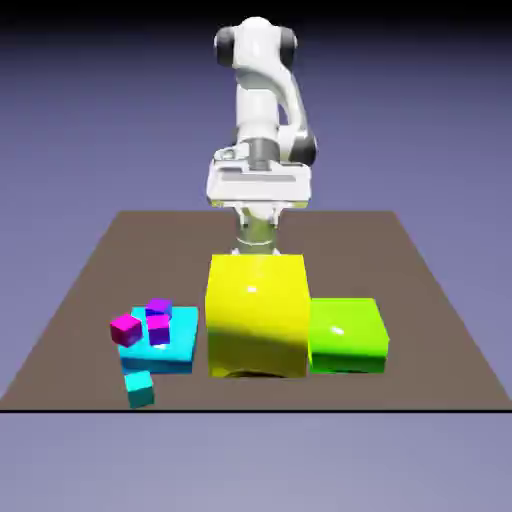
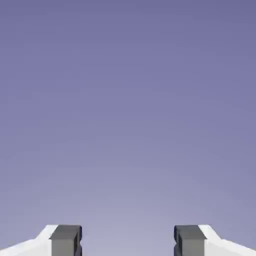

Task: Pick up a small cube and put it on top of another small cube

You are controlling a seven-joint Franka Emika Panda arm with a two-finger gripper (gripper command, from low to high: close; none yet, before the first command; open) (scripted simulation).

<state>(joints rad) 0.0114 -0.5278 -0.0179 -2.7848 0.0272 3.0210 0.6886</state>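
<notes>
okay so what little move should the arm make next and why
Probably swing the open tool toward the small cubes by the blue block, on the exterior view's left. Nothing sits between its fingertips, and the hand view shows only backdrop beyond them, so it isn't aimed at any cube.

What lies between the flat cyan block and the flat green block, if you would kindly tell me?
The large yellow block stands between them, as the exterior view shows.

Big yellow block (image 1: 257,316): stands tall mid-table, blocking a low sideways pass.
Green block (image 1: 347,335): low, just beside the yellow one.
Blue slab (image 1: 160,350): magenta and purple cubes (image 1: 158,329) crowd it.
Brown tabletop (image 1: 430,310): open along the exterior view's right edge.
</notes>
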